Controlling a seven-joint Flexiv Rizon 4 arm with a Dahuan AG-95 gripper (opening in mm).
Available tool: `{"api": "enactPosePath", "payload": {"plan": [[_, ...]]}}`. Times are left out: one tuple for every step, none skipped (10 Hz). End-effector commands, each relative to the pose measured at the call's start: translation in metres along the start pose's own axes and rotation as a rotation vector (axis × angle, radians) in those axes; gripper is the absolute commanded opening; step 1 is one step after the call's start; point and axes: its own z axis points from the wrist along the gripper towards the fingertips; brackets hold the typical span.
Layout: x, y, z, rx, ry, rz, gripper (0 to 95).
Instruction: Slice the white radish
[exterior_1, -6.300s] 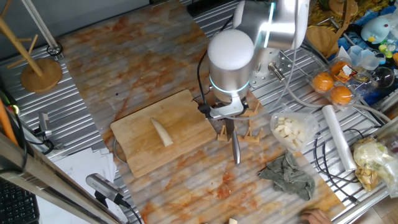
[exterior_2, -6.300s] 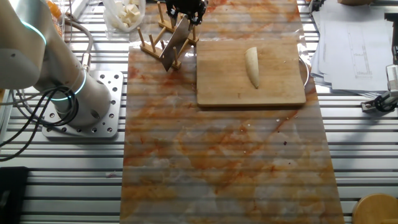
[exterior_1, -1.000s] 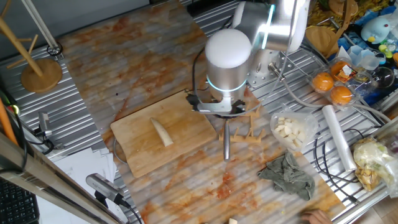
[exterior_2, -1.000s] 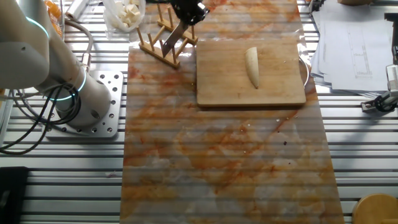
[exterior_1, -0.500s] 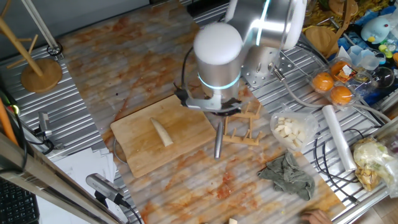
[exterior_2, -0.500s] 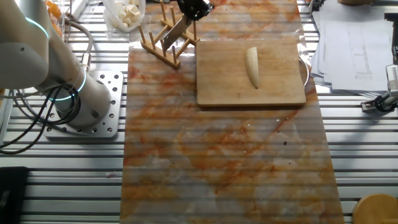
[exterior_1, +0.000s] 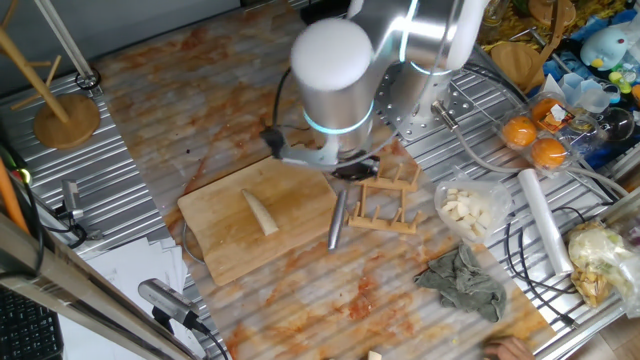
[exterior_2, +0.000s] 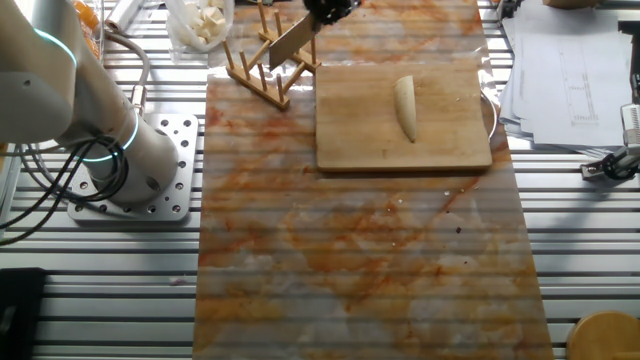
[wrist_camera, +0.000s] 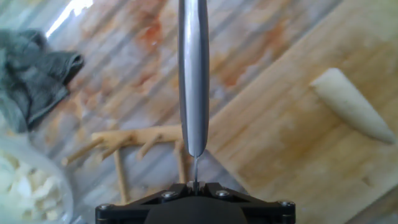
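- The white radish (exterior_1: 260, 212) lies as a cut piece on the wooden cutting board (exterior_1: 215, 250), a single pale tapered strip roughly in the board's middle; in the other fixed view (exterior_2: 405, 108) it sits a little toward the board's 1 o'clock corner, thin tip pointing to 6 o'clock.
- From the hand view, the radish (wrist_camera: 353, 105) is out at 2 o'clock from the knife, well apart from it, its tip aimed at 4 o'clock.
- The gripper (exterior_1: 345, 175) is clenched on a knife (exterior_1: 337, 218); the hand view shows the silver handle running straight out to 12 o'clock from the closed jaws.
- In one fixed view the knife hangs over the board's edge nearest the arm, about 3 o'clock from the radish, not touching it.
- Just beside that edge stands a small wooden rack (exterior_1: 388, 205), at 3 o'clock from the knife; in the hand view its pegs (wrist_camera: 121, 149) lie under and to 9 o'clock of the knife.
- Farther out at 4 o'clock lies a crumpled grey-green cloth (exterior_1: 465, 282).
- Beyond the rack at 3 o'clock is a clear bag of pale cubes (exterior_1: 468, 212).
- A white roll (exterior_1: 543, 220) lies beside that bag.
- Farthest off, at 2 o'clock, sit oranges (exterior_1: 535, 140).
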Motion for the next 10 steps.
{"api": "enactPosePath", "payload": {"plan": [[-0.008, -0.019, -0.007, 0.016, 0.005, 0.093, 0.0], [-0.012, -0.034, -0.009, 0.019, 0.006, 0.139, 0.0], [-0.013, -0.042, -0.009, 0.021, 0.003, 0.173, 0.0], [-0.016, -0.056, -0.008, 0.021, -0.001, 0.283, 0.0], [-0.019, -0.062, -0.005, 0.021, 0.001, 0.349, 0.0], [-0.02, -0.065, -0.002, 0.028, 0.004, 0.373, 0.0], [-0.023, -0.069, 0.006, 0.056, 0.016, 0.416, 0.0], [-0.023, -0.07, 0.01, 0.054, 0.005, 0.454, 0.0], [-0.024, -0.071, 0.013, 0.053, 0.0, 0.462, 0.0], [-0.026, -0.074, 0.022, 0.05, -0.002, 0.456, 0.0]]}}
